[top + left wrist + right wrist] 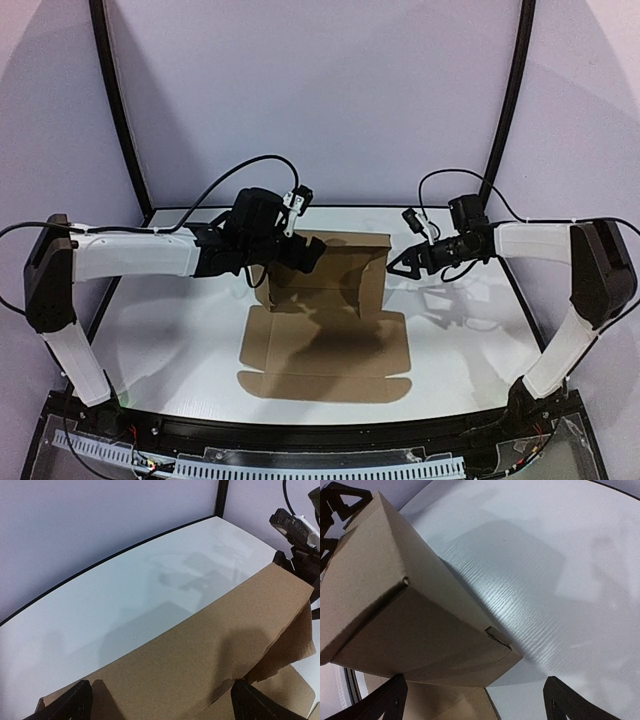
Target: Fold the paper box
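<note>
The paper box (330, 310) is brown cardboard in the middle of the white table. Its rear part stands up as walls, and its front panel with flaps lies flat toward me. My left gripper (298, 256) is open at the raised rear left corner. In the left wrist view the upright panel (200, 655) spans the space between the spread fingers (67, 705). My right gripper (400, 262) is open at the right end of the raised part. In the right wrist view the folded side wall (420, 625) sits just ahead of the wide-apart fingers (570, 700).
The white table (170, 340) has a black curved rim. Two black frame posts (115, 90) rise at the back corners before pale walls. Cables loop above both wrists. My right gripper shows in the left wrist view (300, 540) beyond the panel's far end.
</note>
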